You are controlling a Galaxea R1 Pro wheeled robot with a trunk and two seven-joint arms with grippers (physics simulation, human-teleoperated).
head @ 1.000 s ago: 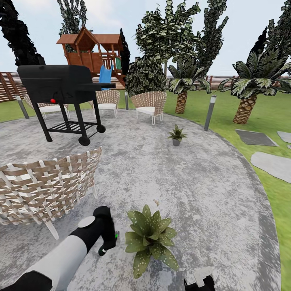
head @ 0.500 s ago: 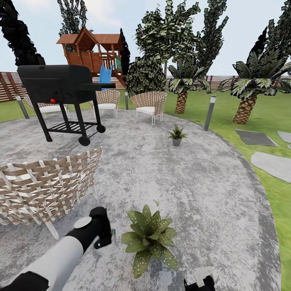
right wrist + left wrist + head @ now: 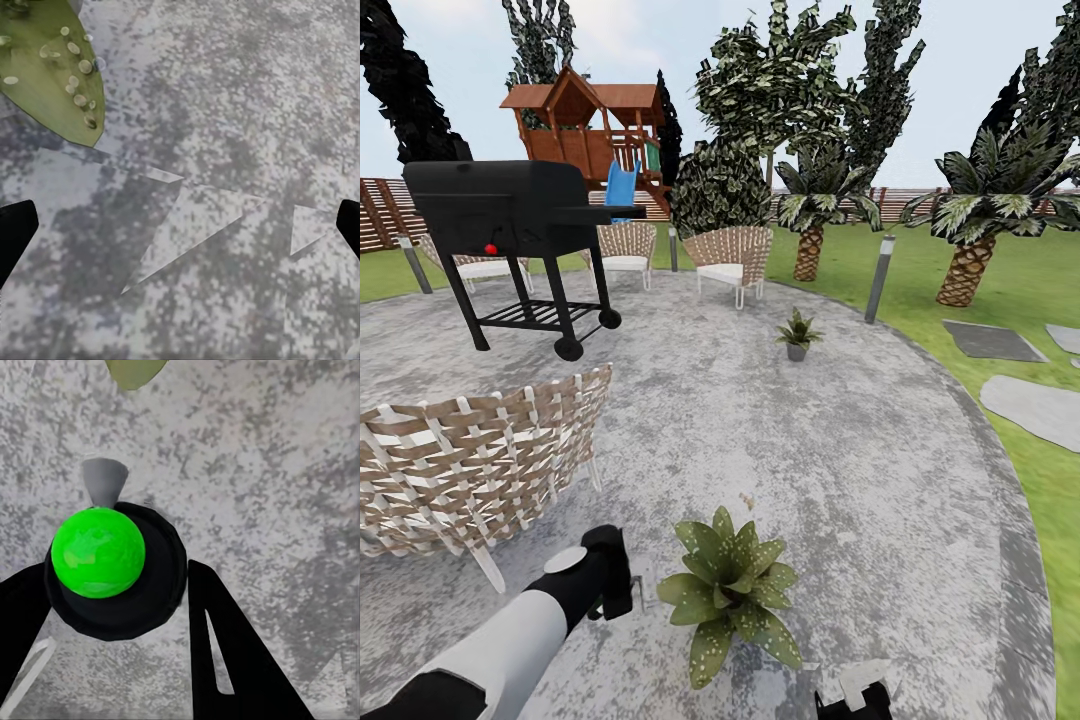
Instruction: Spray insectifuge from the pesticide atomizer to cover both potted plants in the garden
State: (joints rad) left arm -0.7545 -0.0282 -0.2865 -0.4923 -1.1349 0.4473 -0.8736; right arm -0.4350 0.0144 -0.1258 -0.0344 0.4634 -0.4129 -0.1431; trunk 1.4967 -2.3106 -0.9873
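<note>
My left gripper [image 3: 618, 592] hangs low over the stone patio [image 3: 840, 470], just left of the near potted plant [image 3: 730, 590]. It is shut on the pesticide atomizer [image 3: 97, 551], which the left wrist view shows end-on: a bright green dome in a black collar with a grey nozzle, held between the black fingers [image 3: 225, 645]. Pale specks of insectifuge [image 3: 75, 49] dot a leaf of the near plant [image 3: 45, 67]. The second potted plant [image 3: 797, 335] stands far off on the patio. My right gripper [image 3: 853, 690] is open, low and right of the near plant.
A woven chair [image 3: 470, 470] stands close on the left. A black grill [image 3: 510, 230], three more chairs [image 3: 732, 255] and grey bollard lamps [image 3: 879, 277] ring the far patio. Lawn, palms [image 3: 970, 220], stepping stones [image 3: 1035, 405] and a playhouse [image 3: 585, 125] lie beyond.
My left gripper has drawn back a little to the left, away from the near plant, and turned with the atomizer in it. The right gripper and the camera have stayed put.
</note>
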